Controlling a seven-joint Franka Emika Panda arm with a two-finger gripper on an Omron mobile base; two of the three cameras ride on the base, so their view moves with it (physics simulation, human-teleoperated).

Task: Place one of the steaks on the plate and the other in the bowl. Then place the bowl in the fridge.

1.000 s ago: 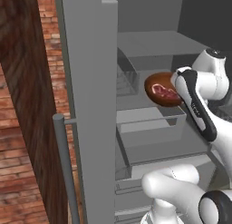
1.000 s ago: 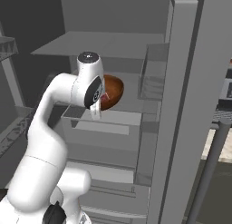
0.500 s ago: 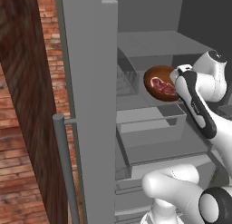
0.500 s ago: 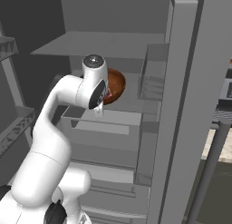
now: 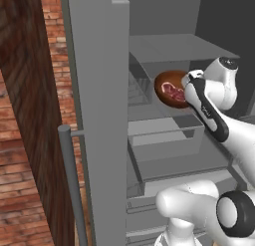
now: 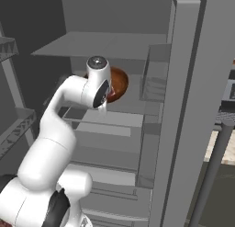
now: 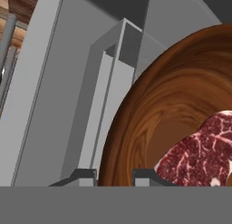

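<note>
While fridge (image 5: 99,115) stands open, grey shelves, brick wall (image 5: 30,140) left

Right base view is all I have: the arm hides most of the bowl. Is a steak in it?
Observer: Yes, the left base view shows one steak lying inside the bowl.
Operator: Is the gripper clamped on the bowl?
Observer: The hand view shows the gripper shut on the bowl's rim, one finger outside, the other inside.
Operator: Is the fridge open on the far side?
Observer: Yes, the left base view shows the fridge door swung open, its handle toward the brick wall.
</note>
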